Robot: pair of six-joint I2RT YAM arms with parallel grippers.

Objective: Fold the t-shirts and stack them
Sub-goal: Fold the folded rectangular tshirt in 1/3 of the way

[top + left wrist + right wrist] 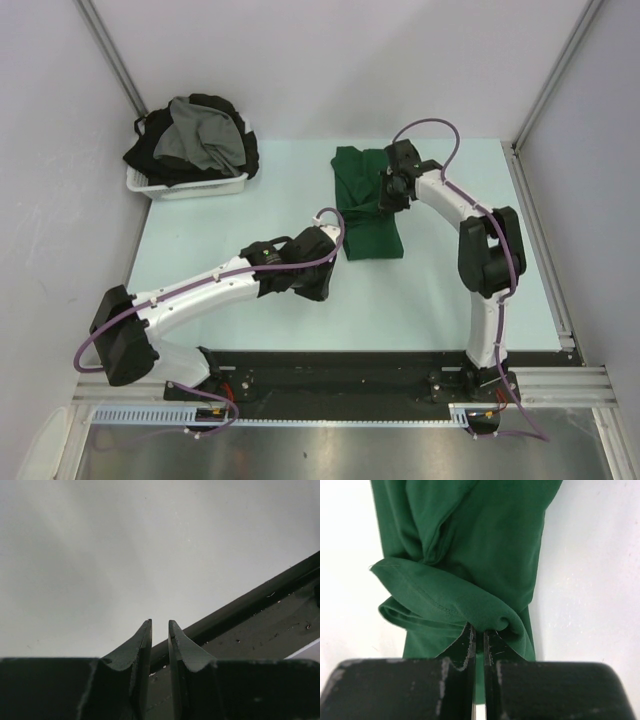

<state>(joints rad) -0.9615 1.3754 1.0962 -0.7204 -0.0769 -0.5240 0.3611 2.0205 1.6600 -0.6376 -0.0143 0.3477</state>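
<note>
while the right hand [479, 632] grips a fold of the dark green t-shirt [485, 540], the left hand [160, 625] stands slightly ajar and holds nothing.
the green shirt lies partly folded on the pale table [430, 290], right of the middle and toward the far side, its length running away from the arm bases. the right hand's fingers are closed tight on a bunched, hemmed edge near the shirt's right side. the left hand is raised, just left of the shirt's near end, a narrow gap between its fingers, facing bare table and a black strip. a grey t-shirt [205, 140] and black t-shirts [150, 155] are heaped in the white basket [190, 187] at the far left corner.
</note>
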